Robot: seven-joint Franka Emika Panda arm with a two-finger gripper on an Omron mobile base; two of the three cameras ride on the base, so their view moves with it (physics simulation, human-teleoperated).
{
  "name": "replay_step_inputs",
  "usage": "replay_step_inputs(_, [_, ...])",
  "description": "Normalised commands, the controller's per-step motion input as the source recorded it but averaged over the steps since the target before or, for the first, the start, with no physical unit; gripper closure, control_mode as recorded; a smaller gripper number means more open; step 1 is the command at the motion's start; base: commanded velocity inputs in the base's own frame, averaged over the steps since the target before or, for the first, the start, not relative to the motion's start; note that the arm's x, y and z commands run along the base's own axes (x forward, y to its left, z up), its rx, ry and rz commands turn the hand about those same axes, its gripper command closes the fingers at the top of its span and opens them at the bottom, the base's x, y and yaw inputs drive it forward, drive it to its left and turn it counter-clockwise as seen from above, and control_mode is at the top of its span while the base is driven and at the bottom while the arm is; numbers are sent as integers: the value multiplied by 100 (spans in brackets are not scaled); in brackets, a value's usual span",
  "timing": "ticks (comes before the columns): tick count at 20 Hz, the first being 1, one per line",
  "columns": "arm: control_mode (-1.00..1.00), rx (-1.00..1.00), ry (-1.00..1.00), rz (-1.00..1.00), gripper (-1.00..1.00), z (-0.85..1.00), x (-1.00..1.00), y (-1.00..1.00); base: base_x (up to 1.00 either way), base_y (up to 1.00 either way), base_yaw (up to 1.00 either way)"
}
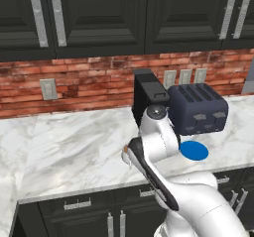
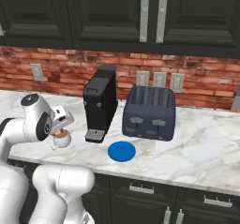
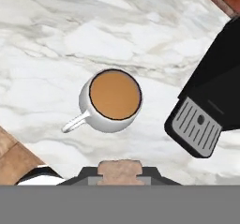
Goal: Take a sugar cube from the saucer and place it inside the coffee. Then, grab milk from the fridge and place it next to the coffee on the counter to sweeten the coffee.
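In the hand view the coffee [image 3: 114,100], a white cup of brown liquid with its handle to the lower left, stands on the marble counter [image 3: 61,35] straight under the hand. My gripper [image 3: 119,173] is shut on the tan sugar cube [image 3: 119,167], which shows between the dark fingertips, above the cup and just off its rim. From the right base view the gripper [image 2: 62,123] hangs close over the coffee [image 2: 61,140], near the counter's front edge. The blue saucer [image 2: 122,151] [image 1: 194,150] lies bare to the right of the cup.
A black coffee machine [image 2: 101,103] [image 1: 147,100] [image 3: 211,101] stands just right of the cup, its drip grille close by. A dark blue toaster [image 2: 150,113] [image 1: 198,108] sits behind the saucer. Behind them is a brick wall with outlets, with black cabinets above.
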Motion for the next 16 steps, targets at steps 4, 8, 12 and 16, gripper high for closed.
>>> replay_step_inputs(4, [-100,-12,4,-16,100,0,13,39,0,0,0])
replay_step_inputs(8, [-100,-10,2,-13,100,0,24,29,0,0,0])
replay_step_inputs(12, [-100,-9,0,-9,100,0,31,12,0,0,0])
replay_step_inputs(16, [-100,-8,0,-8,100,-3,28,10,0,0,0])
